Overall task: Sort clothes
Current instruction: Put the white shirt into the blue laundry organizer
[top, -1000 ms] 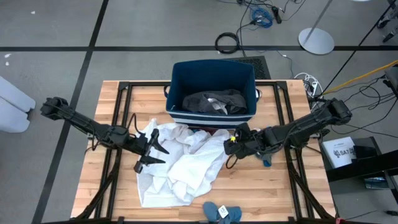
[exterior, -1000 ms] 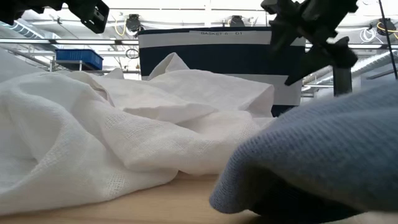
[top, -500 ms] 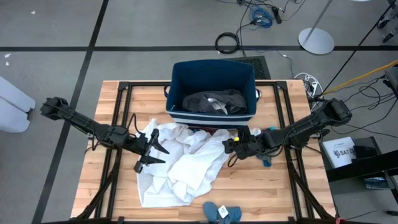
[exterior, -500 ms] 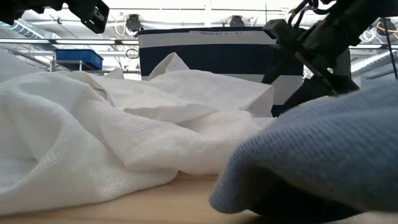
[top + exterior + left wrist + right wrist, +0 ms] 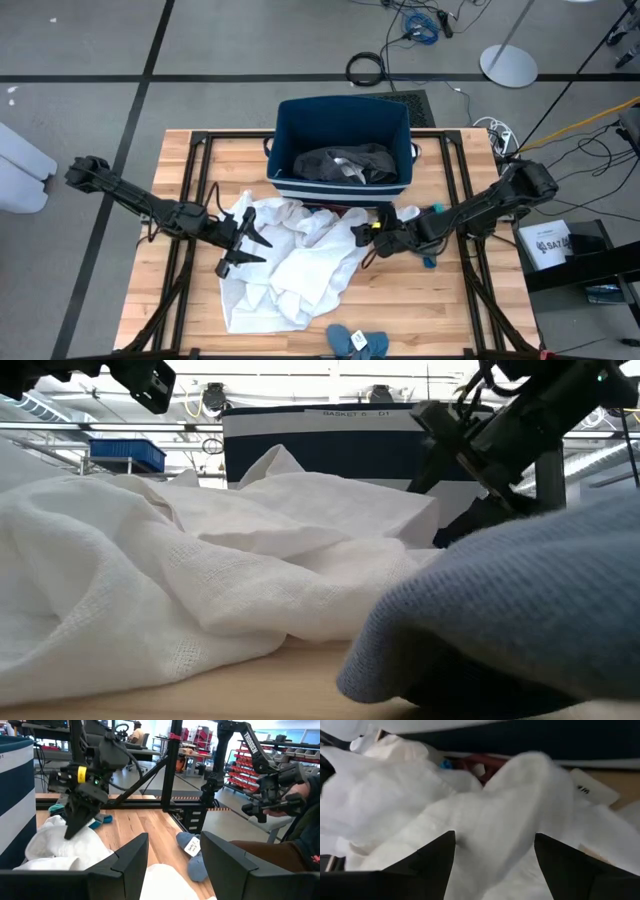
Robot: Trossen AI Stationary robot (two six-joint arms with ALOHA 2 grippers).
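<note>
The right gripper (image 5: 362, 233) was wide open and reached down at the edge of the big white cloth (image 5: 290, 260), which lay spread on the table (image 5: 400, 300) just in front of the blue bin (image 5: 343, 118), and its fingers (image 5: 427, 865) had nothing between them. The left gripper (image 5: 252, 242) was open too, sat over the other side of the white cloth, and held nothing. A dark grey cloth (image 5: 345, 162) lay inside the bin, and small blue socks (image 5: 358, 341) lay near the front edge of the table.

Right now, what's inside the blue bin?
A crumpled dark grey garment lies in the blue bin, with some pale fabric showing among its folds. Whatever sits under it is covered, so I can't tell.
</note>
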